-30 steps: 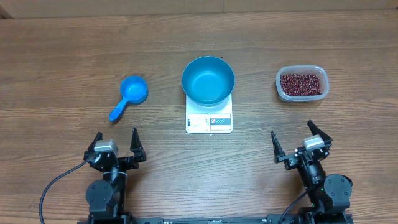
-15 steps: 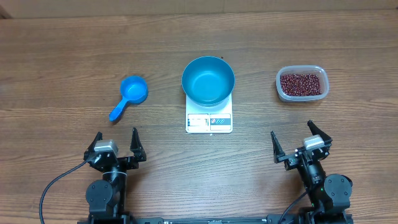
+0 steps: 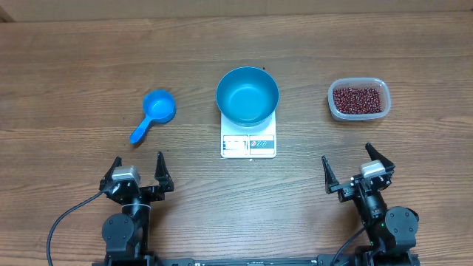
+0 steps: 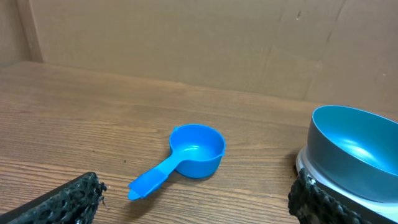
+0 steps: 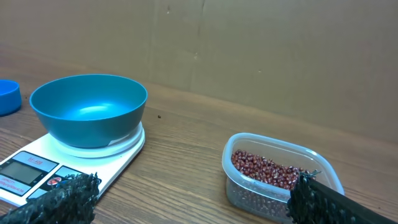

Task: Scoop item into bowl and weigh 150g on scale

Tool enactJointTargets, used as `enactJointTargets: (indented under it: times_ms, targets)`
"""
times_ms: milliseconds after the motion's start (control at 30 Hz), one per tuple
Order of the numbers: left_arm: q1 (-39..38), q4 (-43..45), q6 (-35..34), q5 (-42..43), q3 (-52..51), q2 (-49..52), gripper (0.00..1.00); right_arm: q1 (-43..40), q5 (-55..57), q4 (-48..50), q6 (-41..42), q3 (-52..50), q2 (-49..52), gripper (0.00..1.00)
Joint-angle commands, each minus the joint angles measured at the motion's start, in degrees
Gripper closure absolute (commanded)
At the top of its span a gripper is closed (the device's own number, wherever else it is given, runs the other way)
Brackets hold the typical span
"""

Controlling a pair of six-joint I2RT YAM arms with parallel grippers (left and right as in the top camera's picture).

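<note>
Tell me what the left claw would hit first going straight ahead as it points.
Probably the wall behind the table, lying ahead of the open left claw; it would pass above the blue scoop.

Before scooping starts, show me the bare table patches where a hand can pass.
Bare wood lies between the scoop and the bowl on its scale, between the scale and the tub of beans, and across the far strip behind all three. The near edge is crowded: the left gripper and right gripper sit there, open.

No text can be read. The scale point(image 3: 248, 145) has a display point(image 3: 235, 145) and a small label point(image 3: 261, 145) on its front, both too small to make out.
</note>
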Motion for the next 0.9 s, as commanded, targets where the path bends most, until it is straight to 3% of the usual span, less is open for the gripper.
enactJointTargets:
  times_ms: [0, 733, 867]
  targets:
    - [0.4, 0.2, 1.2, -0.2, -0.4, -0.6, 0.01, -0.2, 0.0, 0.2, 0.2, -0.2, -0.7, 0.00]
    - [0.4, 0.3, 1.2, -0.1, -0.4, -0.6, 0.00, -0.2, 0.0, 0.2, 0.2, -0.2, -0.7, 0.00]
    - [0.4, 0.3, 0.8, 3.9, -0.4, -0.6, 0.00, -0.2, 0.0, 0.2, 0.2, -0.2, -0.7, 0.00]
